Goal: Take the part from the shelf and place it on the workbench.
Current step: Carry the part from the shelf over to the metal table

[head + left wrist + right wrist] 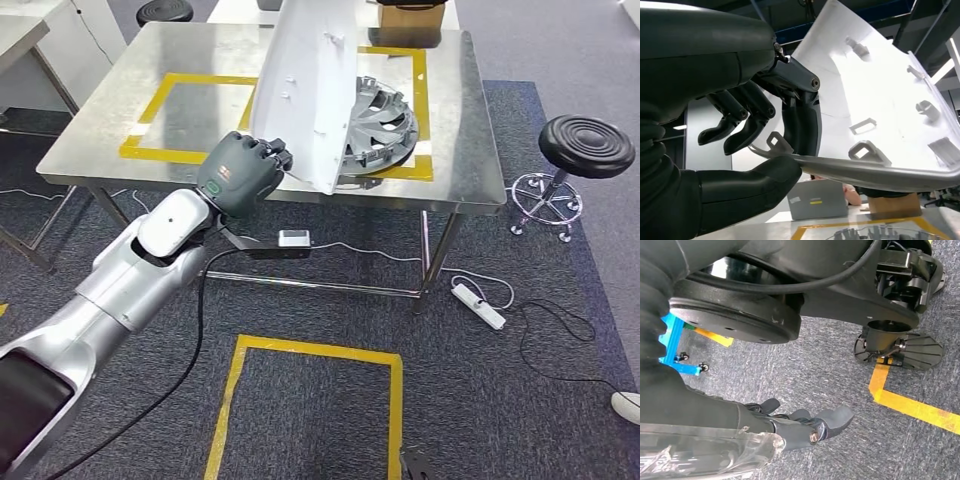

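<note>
Left hand pinches the part's edge — a curved white panel with moulded clips.

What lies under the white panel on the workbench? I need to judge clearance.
A silver wheel cover lies under the white panel; the panel hides its near-left part.

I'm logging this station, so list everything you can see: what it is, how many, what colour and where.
white panel: one, white, tilted over the workbench's near edge, gripped by the left hand
wheel cover: one, silver, on the workbench behind the panel
workbench: one, steel with yellow tape
stools: two, black, one right of the workbench and one behind its far left corner
power strip: one, white, on the carpet
left hand: one, dark, grips the panel's edge
right hand: one, dark, above the carpet, holds nothing
</note>
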Robot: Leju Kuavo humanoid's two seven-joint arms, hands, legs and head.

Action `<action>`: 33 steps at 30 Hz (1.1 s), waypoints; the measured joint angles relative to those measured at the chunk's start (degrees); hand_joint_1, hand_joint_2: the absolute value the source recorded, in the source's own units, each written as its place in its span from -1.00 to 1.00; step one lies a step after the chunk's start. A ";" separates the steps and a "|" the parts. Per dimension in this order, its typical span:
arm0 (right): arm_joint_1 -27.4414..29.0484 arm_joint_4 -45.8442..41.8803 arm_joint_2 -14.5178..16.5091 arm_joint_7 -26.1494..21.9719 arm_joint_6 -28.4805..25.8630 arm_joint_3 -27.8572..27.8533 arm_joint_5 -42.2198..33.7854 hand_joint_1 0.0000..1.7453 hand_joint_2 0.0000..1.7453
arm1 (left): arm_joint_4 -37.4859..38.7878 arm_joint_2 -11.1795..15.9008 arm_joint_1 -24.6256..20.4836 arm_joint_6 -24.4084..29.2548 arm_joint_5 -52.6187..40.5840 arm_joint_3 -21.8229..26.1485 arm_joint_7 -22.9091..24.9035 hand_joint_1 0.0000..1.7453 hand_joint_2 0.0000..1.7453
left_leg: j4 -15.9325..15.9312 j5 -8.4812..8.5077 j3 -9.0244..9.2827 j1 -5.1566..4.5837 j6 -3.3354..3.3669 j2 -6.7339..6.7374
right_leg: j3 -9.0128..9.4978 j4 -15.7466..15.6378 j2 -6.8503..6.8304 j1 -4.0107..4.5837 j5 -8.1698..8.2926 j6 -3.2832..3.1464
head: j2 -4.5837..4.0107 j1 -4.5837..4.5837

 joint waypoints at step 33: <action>0.34 0.05 0.49 -0.17 -0.15 -0.04 0.49 -1.00 1.00 | -0.12 0.10 -0.75 -0.90 -1.36 -0.28 1.90 1.00 1.00 | 2.05 1.56 -3.18 -0.28 1.12 -0.04 | 1.03 1.13 1.57 -0.62 -2.30 0.01 | 0.00 -1.66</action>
